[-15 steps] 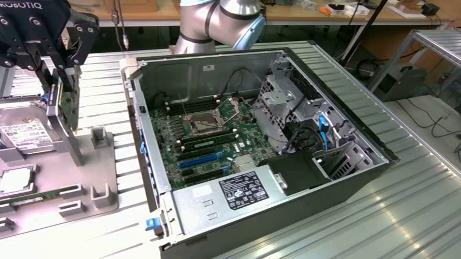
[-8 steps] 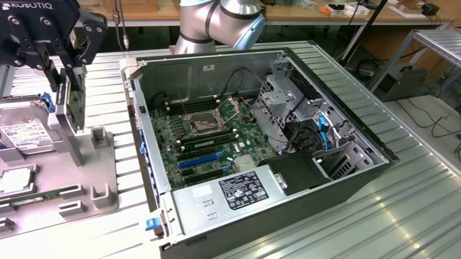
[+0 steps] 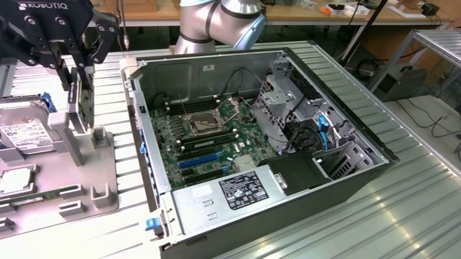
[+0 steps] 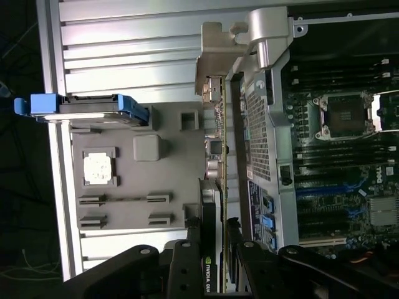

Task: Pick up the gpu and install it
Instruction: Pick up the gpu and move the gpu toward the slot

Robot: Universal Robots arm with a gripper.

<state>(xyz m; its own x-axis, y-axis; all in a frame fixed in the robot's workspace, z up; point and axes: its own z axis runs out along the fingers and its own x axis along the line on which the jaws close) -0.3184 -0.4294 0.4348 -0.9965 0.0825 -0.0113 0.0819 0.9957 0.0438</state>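
Note:
My gripper (image 3: 78,73) hangs at the exterior view's upper left, shut on the gpu (image 3: 85,105). The thin black card stands on edge, hanging upright from the fingers over the grey parts tray (image 3: 97,178). Its lower end is close to the tray's upright holder; I cannot tell if they touch. In the wrist view the gpu (image 4: 211,205) runs edge-on away from my gripper (image 4: 215,249), its black face with a green logo clamped between the fingers. The open computer case (image 3: 180,67) lies to the exterior view's right, its motherboard (image 3: 209,135) and blue expansion slots (image 3: 200,160) exposed.
A grey hard drive (image 3: 25,132) with a white label and blue rails sits on the tray beside the card. A narrow green memory stick (image 3: 40,195) lies lower on the tray. The arm's base (image 3: 223,21) stands behind the case. The drive cage (image 3: 284,97) and cables fill the case's right side.

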